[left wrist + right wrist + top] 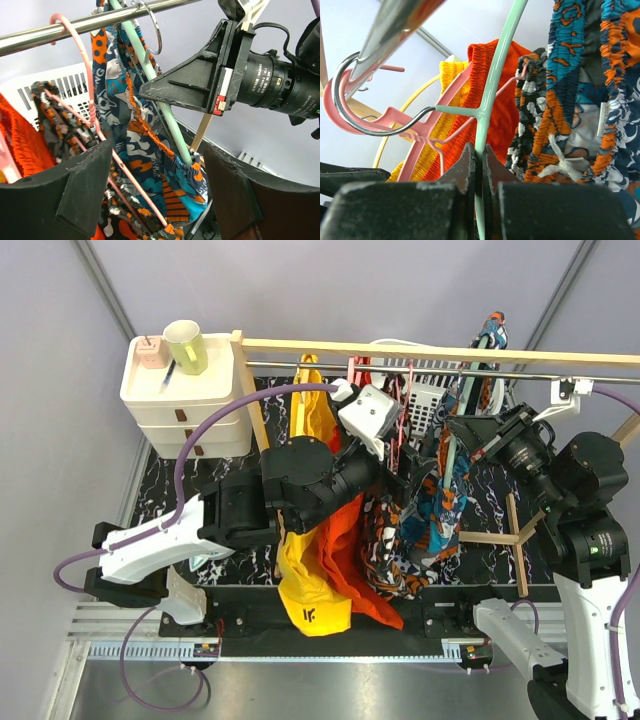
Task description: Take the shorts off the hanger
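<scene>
Smooth mint plastic hanger (491,75) being pinched by the clenched right gripper (479,152), blue/teal shorts (120,115) with ruched elastic waistband being carried on it, left gripper (155,155) being held released, empty.

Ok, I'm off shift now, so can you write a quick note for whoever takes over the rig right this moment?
Right tool: shut on the mint-green hanger, just below its hook.
Left tool: open, facing the blue patterned shorts, not gripping.
Those shorts hang on that hanger, hooked on the metal rail; the grey patterned shorts sit on the pink hanger.
Done: hanger clamped. Left: pull shorts off.
</scene>
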`<control>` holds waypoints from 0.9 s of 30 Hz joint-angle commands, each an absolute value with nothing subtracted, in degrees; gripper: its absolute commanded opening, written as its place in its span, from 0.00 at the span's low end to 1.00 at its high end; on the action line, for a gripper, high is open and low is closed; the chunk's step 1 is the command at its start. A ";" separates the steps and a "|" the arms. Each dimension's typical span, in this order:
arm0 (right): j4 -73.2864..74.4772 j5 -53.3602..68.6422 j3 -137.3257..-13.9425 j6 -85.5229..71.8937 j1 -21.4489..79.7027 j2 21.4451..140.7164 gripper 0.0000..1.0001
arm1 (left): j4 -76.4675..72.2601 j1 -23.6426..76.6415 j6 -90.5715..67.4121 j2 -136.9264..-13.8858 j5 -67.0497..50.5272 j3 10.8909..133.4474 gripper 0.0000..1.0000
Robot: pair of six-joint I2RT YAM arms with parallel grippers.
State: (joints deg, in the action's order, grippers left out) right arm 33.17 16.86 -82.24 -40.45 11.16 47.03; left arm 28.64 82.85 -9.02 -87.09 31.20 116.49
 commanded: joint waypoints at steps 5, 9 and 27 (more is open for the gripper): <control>27.60 19.86 -83.32 -34.80 11.16 46.41 0.00 | 27.51 83.06 -8.44 -84.99 29.88 117.60 0.77; 26.89 20.57 -83.41 -35.68 11.16 45.09 0.00 | 27.68 83.06 -8.35 -85.08 29.53 117.69 0.78; 29.79 21.36 -84.38 -40.16 11.08 41.84 0.00 | 29.44 82.97 -7.82 -87.10 25.05 119.44 0.78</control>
State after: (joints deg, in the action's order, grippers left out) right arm 33.01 20.64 -82.87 -39.64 11.18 43.83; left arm 30.48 82.85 -8.82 -87.11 27.73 117.01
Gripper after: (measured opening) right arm 0.022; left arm 0.774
